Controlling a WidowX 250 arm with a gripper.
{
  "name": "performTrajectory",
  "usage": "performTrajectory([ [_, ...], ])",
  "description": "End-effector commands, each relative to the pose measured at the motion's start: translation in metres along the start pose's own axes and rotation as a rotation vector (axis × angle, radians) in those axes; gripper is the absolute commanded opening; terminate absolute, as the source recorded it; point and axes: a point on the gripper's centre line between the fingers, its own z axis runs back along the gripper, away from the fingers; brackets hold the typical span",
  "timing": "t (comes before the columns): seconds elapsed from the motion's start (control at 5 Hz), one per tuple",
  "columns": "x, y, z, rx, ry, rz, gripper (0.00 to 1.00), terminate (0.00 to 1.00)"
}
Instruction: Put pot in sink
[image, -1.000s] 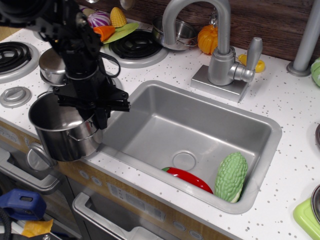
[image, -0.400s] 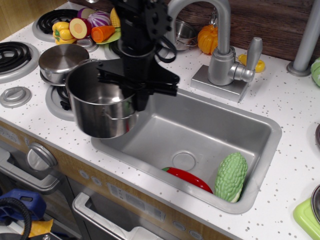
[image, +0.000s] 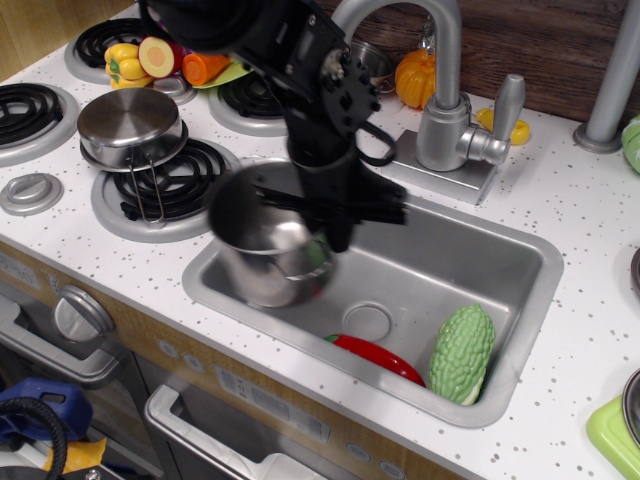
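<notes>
So the tall shiny stainless-steel pot (image: 265, 250) is basically at the finish line here. It's hanging inside the left end of the big rectangular brushed-steel sink (image: 430, 260), with its lower part below the rim, tilted a bit. It's motion-blurred, so I honestly can't tell whether the bottom is touching the basin floor yet. The black robot gripper (image: 330, 225) comes down from above with its jaws clamped on the pot's right-hand rim.

What's left, by my reckoning: settle the pot flat on the sink floor, open up, and pull the arm out. The carrying part looks done. The landing spot on the left looks free, since the other stuff in the basin sits at the front right: a bumpy green bitter-melon toy (image: 462, 352) leaning against the wall and a red pepper-looking thing (image: 378, 357) just beside the round drain (image: 368, 322).

The surroundings are a toy kitchen. The desk is a white speckled countertop (image: 560, 190) with black coil burners on the left. A shallow steel pan with a domed lid (image: 130, 125) sits on one of them. A chunky grey faucet (image: 440, 90) arches over the sink from the back, with plastic veggies and a small orange pumpkin (image: 414, 78) along a dark wood-look wall. Drawer fronts and knobs run below the front edge.
</notes>
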Motion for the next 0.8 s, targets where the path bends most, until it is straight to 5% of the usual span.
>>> performTrajectory([
  [0.0,0.018,0.001,-0.019,-0.112,-0.056,-0.07,0.0,0.0],
  [0.2,0.038,-0.004,-0.029,-0.174,-0.071,-0.114,1.0,0.0],
  [0.4,0.038,-0.004,-0.029,-0.174,-0.071,-0.114,1.0,0.0],
  [0.6,0.038,-0.004,-0.029,-0.174,-0.071,-0.114,1.0,1.0],
])
